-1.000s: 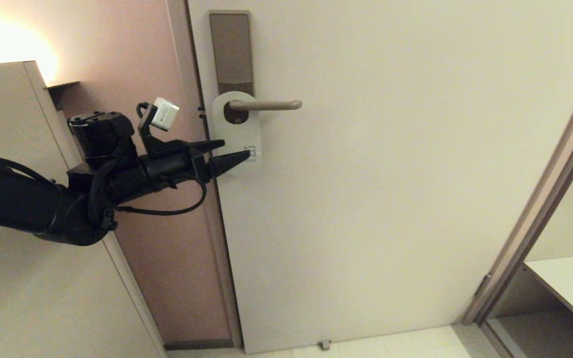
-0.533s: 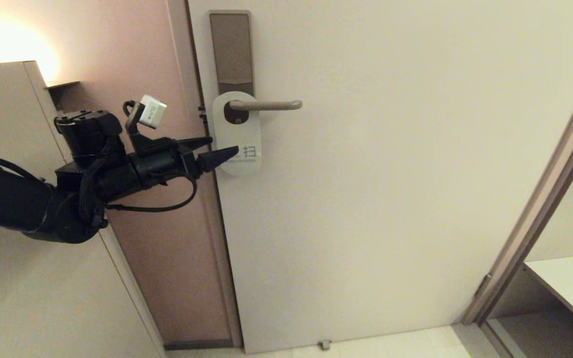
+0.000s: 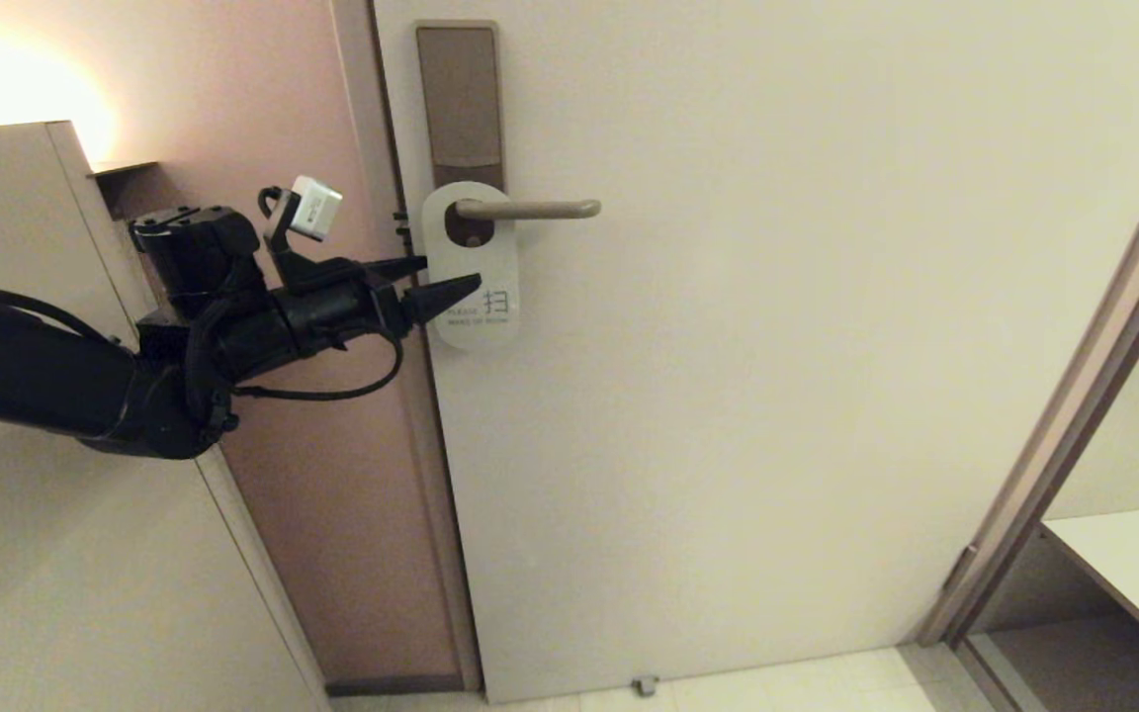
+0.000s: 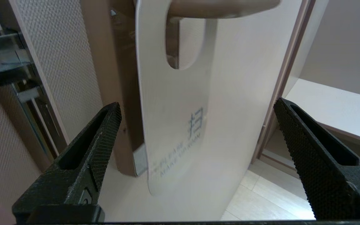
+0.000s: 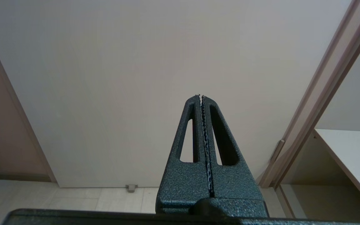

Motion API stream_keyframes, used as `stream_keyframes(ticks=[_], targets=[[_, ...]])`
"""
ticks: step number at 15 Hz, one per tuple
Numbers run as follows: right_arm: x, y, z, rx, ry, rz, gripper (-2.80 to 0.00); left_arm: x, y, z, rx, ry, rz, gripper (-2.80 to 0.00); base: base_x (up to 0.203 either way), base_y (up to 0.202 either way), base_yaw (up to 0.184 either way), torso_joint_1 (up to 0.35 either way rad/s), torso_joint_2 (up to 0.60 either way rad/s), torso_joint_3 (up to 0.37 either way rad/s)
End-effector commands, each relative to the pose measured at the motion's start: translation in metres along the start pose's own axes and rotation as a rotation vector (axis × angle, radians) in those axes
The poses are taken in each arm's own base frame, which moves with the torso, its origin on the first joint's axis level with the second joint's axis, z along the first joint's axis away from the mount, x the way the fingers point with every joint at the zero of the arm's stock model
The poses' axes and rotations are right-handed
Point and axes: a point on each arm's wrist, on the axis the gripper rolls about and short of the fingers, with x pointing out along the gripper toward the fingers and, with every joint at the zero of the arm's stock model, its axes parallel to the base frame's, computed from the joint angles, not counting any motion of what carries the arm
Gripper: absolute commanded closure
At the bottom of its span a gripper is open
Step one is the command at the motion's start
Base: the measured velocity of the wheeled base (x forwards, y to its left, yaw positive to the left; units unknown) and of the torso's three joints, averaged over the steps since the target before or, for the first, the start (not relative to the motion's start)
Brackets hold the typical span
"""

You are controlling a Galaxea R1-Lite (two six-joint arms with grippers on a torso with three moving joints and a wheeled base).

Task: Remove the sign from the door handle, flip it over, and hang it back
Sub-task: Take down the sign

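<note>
The sign [image 3: 472,267] hangs white side out on the handle [image 3: 528,209], close to the door's latch-side edge, its long axis running straight down. My left gripper [image 3: 439,285] is spread wide at the sign's lower left edge, one finger in front, so I judge a short push rightward brings the card between them. The right gripper [image 5: 201,97] is parked and closed, well away from it.

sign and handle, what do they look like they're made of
Sign: thin, stiff card or plastic, matte white, printed grey text; it hangs flat from an oval cutout, and which of the two cannot be told. Handle: probably metal, brushed bronze-grey, with a soft sheen along its rounded lever.
</note>
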Motion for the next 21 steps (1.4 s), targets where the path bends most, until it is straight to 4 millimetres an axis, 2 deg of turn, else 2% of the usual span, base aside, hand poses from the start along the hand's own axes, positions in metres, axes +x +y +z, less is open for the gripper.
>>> stream_keyframes(ticks=[1,6,14,21], targets=[[0.000,0.000,0.000,-0.001,-0.001,0.001,0.00,0.005,0.004,-0.005,-0.003,0.003,-0.006,-2.80,0.000,0.000,0.000,0.000,0.00,0.000],[0.000,0.000,0.000,-0.001,-0.001,0.002,0.00,0.008,0.002,-0.008,-0.005,0.007,-0.016,-2.80,0.000,0.000,0.000,0.000,0.00,0.000],[0.000,0.000,0.000,-0.001,-0.001,0.001,0.00,0.024,-0.020,-0.012,-0.017,0.017,-0.081,-2.80,0.000,0.000,0.000,0.000,0.00,0.000],[0.000,0.000,0.000,-0.001,-0.001,0.001,0.00,0.028,-0.016,-0.022,-0.028,0.034,-0.075,-2.80,0.000,0.000,0.000,0.000,0.00,0.000]])
